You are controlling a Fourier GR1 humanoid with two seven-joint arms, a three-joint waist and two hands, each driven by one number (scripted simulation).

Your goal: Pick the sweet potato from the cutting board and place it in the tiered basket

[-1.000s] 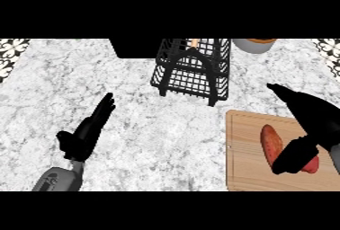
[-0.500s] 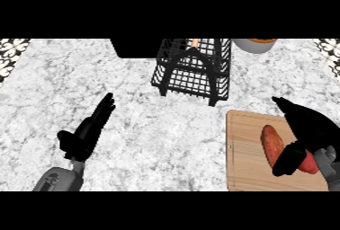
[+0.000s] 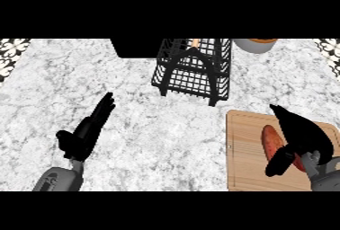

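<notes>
A reddish-orange sweet potato (image 3: 271, 139) lies lengthwise on the wooden cutting board (image 3: 246, 173) at the right. My right hand (image 3: 306, 134) hovers over the potato's right side, fingers straight and pointing away. Its thumb (image 3: 279, 164) lies across the potato's near end and hides part of it. The hand is open. The black wire tiered basket (image 3: 192, 67) stands at the back centre, beyond the board. My left hand (image 3: 83, 134) rests open at the lower left, fingers straight, well away from both.
A bowl (image 3: 256, 44) sits at the back right, beside the basket. A dark block (image 3: 136, 47) lies to the basket's left. A small orange item (image 3: 194, 42) shows inside the basket's top. Marble counter (image 3: 166, 130) stretches between the hands.
My right hand has drawn back toward the near edge and settled over the sweet potato, its thumb now crossing the potato's near end. The left hand has not moved.
</notes>
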